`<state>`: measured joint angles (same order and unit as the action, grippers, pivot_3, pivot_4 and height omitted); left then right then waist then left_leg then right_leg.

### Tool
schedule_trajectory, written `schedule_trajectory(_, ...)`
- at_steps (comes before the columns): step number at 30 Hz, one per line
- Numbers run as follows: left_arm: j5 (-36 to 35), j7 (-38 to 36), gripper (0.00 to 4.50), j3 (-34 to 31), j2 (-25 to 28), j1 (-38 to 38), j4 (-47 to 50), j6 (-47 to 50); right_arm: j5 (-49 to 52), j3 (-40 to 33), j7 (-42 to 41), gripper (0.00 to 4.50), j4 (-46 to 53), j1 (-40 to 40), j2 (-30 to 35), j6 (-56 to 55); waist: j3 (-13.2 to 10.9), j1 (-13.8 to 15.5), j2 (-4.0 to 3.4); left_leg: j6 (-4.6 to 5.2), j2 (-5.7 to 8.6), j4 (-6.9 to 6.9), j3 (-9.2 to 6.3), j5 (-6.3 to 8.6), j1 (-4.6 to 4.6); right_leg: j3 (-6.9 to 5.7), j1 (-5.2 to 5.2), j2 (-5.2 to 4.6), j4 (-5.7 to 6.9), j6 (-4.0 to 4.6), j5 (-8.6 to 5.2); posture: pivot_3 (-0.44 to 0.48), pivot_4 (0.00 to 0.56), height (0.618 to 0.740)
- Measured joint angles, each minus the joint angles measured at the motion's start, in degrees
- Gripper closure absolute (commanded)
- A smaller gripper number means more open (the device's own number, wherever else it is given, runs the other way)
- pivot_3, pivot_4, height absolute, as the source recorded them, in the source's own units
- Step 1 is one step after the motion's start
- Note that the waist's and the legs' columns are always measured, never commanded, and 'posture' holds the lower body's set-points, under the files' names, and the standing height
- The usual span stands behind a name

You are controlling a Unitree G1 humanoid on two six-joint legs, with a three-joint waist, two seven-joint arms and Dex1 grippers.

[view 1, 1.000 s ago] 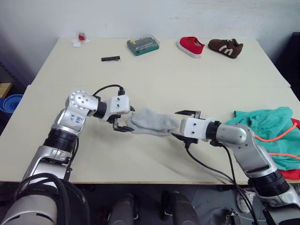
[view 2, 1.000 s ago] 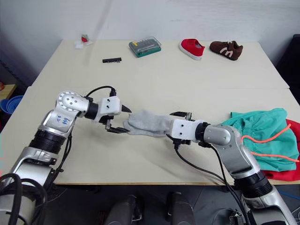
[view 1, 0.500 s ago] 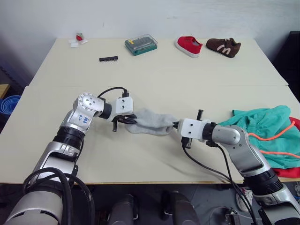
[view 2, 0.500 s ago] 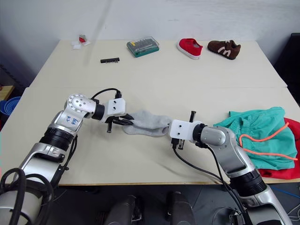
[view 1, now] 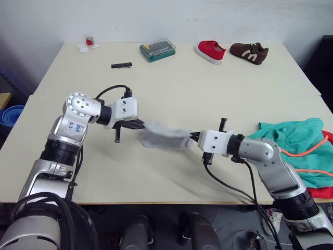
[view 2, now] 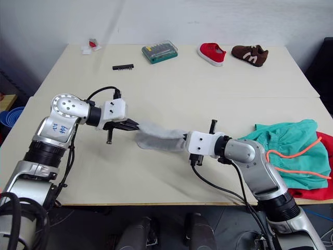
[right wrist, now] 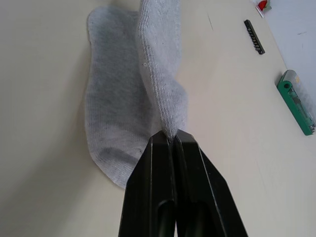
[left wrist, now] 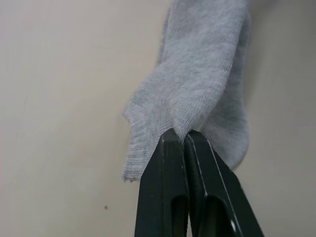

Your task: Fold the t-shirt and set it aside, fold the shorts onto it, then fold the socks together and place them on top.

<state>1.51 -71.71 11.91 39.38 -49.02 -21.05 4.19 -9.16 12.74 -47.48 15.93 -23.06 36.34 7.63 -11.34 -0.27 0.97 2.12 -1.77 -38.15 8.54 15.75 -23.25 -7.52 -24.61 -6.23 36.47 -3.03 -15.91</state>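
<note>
Pale tabletop (view 1: 171, 83) stretches out with shoes and a green case along its far edge. Near the front, the socks (view 1: 164, 135) hang between both arms: the left gripper (left wrist: 183, 143) is pinched tight on one end, the right gripper (right wrist: 169, 139) clamped on the other. A moment ago the left end sat lower; now it is lifted and drawn outward, stretching the fabric. The shorts (view 1: 296, 143) lie folded over the t-shirt (view 2: 318, 191) at the right, so only stacking the socks remains, I'd judge.
</note>
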Motion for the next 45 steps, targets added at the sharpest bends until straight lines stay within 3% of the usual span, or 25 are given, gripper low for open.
schedule_trajectory(9, 3.0, 4.8, 4.48, 2.8, -2.5, 8.0, 5.1, 1.0, -2.6, 2.7, 1.2, 4.50, -5.2, 3.7, -0.7, -3.2, 0.0, 0.1, 0.00, 0.00, 0.00, -0.02, 0.00, 0.00, -0.01, 0.01, -0.01, 0.00, 0.00, -0.01, -0.01, 0.000, 0.150, 0.740)
schedule_trajectory(12, 2.8, 5.7, 3.80, 2.3, -2.5, 8.0, 6.3, 3.5, -2.5, 2.6, 1.4, 3.78, -5.3, 3.9, -1.1, -3.1, 0.0, 0.1, 0.00, 0.00, 0.00, -0.02, 0.00, -0.01, 0.03, 0.01, 0.01, -0.01, 0.02, -0.01, -0.01, 0.000, 0.150, 0.740)
schedule_trajectory(18, -1.9, 5.0, 1.94, -1.3, -1.5, 8.1, 8.6, 12.8, 1.5, 0.2, 0.1, 1.75, -2.7, 6.5, -0.7, -0.1, 0.0, 0.1, 0.00, -0.01, -0.01, -0.01, -0.03, 0.00, 0.02, 0.02, 0.00, -0.01, 0.03, 0.00, -0.04, 0.000, 0.150, 0.740)
schedule_trajectory(19, -3.5, 4.2, 1.67, -2.3, -0.7, 8.3, 9.7, 15.1, 2.9, -0.4, -0.5, 1.73, -1.4, 7.0, -0.4, 1.0, 0.0, 0.1, 0.00, -0.01, -0.01, -0.01, -0.04, 0.00, 0.02, 0.02, 0.01, -0.01, 0.03, -0.01, -0.04, 0.000, 0.150, 0.740)
schedule_trajectory(22, -14.1, -0.8, 1.67, -7.6, 2.3, 9.3, 16.1, 28.2, 10.7, -6.2, -2.0, 1.73, 5.5, 9.0, -0.2, 8.5, 0.0, 0.0, 0.00, -0.02, -0.04, -0.02, -0.08, 0.00, 0.01, 0.03, 0.01, 0.00, 0.16, 0.00, -0.04, 0.000, 0.150, 0.740)
schedule_trajectory(26, -19.7, 1.0, 2.68, -11.0, 0.5, 6.1, 18.5, 36.4, 18.0, -9.4, -1.5, 2.79, 8.9, 5.8, -2.5, 17.7, 0.0, 0.2, 0.05, -0.02, 0.03, -0.06, -0.18, 0.00, 0.15, 0.04, 0.16, -0.02, 0.07, -0.01, -0.05, 0.000, 0.150, 0.740)
schedule_trajectory(31, -14.1, 7.1, 4.30, -2.7, -7.0, 4.3, 13.1, 30.6, 18.2, -3.5, 1.7, 4.50, 2.8, -3.2, -9.2, 21.0, 0.0, 0.1, 0.05, -0.02, 0.09, -0.05, -0.12, 0.00, 0.14, 0.08, 0.09, -0.07, 0.19, -0.01, -0.04, 0.000, 0.150, 0.740)
schedule_trajectory(32, -12.1, 8.6, 4.49, -0.7, -8.6, 4.3, 10.4, 28.6, 17.1, -1.7, 2.4, 4.50, -0.2, -4.8, -10.5, 20.6, 0.0, 0.1, 0.05, -0.02, 0.08, -0.05, -0.10, -0.01, 0.13, 0.07, 0.07, -0.06, 0.22, 0.00, -0.05, 0.000, 0.150, 0.740)
schedule_trajectory(36, -6.3, 13.2, 4.49, 3.7, -11.8, 4.1, 1.7, 22.9, 12.9, 4.3, 3.6, 4.50, -10.6, -7.4, -13.0, 18.0, 0.0, -0.2, 0.06, -0.04, 0.03, -0.02, 0.01, -0.02, -0.01, 0.05, -0.10, 0.01, 0.41, 0.04, -0.08, 0.000, 0.150, 0.740)
schedule_trajectory(45, -2.4, 16.0, 4.49, 4.9, -9.8, 5.5, 1.5, 16.5, 3.5, 7.7, 6.8, 4.50, -18.4, -8.4, -7.8, 7.3, 0.1, -0.2, 0.11, -0.04, 0.05, -0.04, -0.02, 0.01, 0.24, 0.08, 0.08, -0.15, 0.27, 0.02, -0.09, 0.000, 0.150, 0.740)
